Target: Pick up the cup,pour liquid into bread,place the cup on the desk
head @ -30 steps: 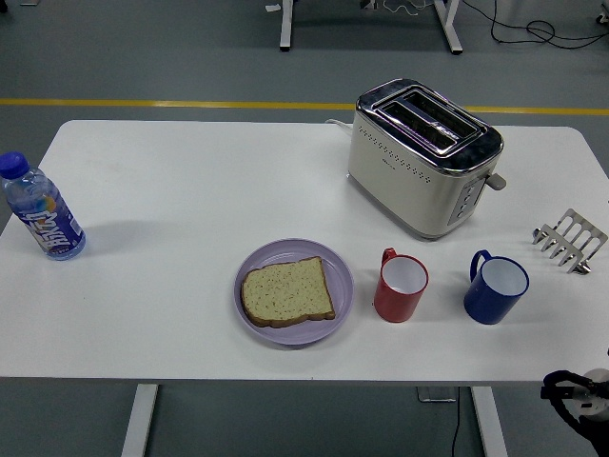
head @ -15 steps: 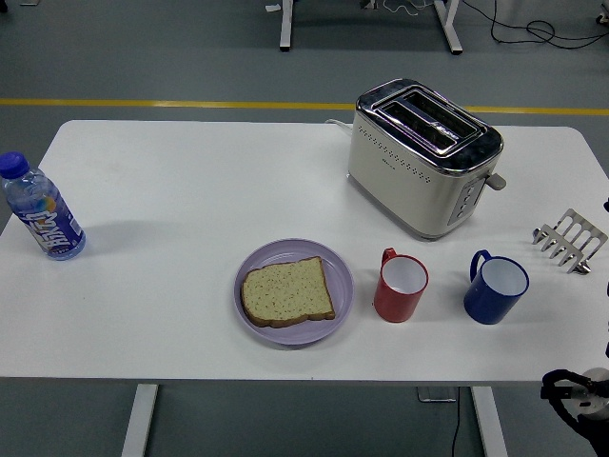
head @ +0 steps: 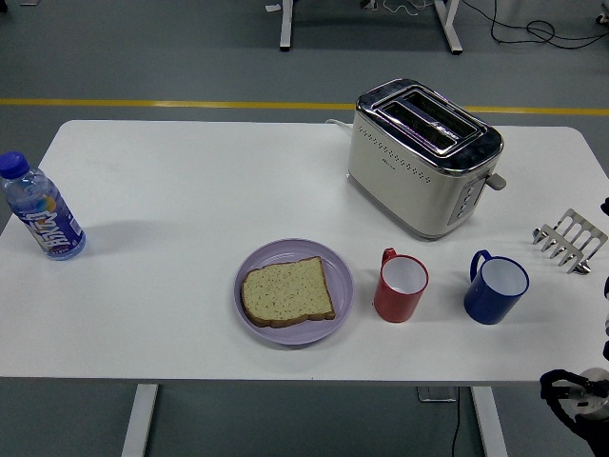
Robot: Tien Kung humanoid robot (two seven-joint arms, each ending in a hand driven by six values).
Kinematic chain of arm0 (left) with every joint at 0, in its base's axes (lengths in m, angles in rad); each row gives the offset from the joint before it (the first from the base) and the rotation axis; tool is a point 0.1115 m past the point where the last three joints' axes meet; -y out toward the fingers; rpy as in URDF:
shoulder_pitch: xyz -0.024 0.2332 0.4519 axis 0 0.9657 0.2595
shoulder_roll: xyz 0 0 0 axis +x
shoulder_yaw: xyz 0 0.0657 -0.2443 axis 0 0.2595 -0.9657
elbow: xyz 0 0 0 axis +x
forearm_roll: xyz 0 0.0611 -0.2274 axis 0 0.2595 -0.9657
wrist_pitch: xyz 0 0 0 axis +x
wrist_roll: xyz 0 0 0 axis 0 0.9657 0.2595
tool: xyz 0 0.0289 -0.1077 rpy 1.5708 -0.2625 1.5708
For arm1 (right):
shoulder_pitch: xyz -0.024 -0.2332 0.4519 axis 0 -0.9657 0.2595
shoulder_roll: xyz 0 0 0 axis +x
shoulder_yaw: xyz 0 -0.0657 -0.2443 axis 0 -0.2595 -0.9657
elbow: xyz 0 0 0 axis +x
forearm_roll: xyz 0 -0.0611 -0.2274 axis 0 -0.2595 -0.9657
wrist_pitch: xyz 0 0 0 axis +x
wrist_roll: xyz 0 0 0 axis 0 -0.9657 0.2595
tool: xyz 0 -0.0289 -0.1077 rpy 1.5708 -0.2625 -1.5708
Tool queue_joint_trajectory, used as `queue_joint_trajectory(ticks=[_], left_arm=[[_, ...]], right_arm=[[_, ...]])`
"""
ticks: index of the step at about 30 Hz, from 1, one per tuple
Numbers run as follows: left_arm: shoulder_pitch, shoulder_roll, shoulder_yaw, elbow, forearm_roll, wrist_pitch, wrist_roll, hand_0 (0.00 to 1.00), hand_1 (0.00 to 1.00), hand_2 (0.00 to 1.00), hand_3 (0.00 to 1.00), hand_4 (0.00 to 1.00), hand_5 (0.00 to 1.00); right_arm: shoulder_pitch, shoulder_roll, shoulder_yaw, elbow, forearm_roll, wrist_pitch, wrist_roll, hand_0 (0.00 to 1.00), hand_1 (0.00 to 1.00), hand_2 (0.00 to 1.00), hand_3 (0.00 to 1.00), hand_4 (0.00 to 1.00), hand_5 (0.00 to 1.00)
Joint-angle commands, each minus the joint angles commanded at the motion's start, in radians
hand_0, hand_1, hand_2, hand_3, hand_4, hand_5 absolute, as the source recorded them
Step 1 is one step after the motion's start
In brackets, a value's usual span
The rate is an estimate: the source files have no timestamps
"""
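No readable text. Bottle [head: 40, 211] label print at far left is blurred; small mark on toaster [head: 423, 157] side is illegible.

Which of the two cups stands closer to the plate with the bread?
The red cup. It stands just right of the plate; the blue cup is farther right, beyond the red one.

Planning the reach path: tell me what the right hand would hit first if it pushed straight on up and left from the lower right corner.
Probably the blue cup. The right hand sits well above the table's near edge, so it would clear that edge; depth is unclear.
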Motion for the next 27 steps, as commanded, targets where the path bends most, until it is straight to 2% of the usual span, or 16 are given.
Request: queue_joint_trajectory(ticks=[14, 27], left_arm=[[0.0, -0.001, 0.005, 0.0, -0.01, 0.001, -0.003, 0.679, 0.683, 0.698, 0.542, 0.251, 0.998], [0.004, -0.001, -0.007, 0.001, 0.009, 0.0, 0.003, 0.679, 0.683, 0.698, 0.542, 0.251, 0.998]], right_arm=[[0.001, 0.0, -0.002, -0.004, 0.023, -0.003, 0.032, 0.597, 0.445, 0.551, 0.565, 0.721, 0.082], [0.004, 0.001, -0.008, -0.005, 0.029, -0.001, 0.033, 0.593, 0.438, 0.548, 0.562, 0.72, 0.079]])
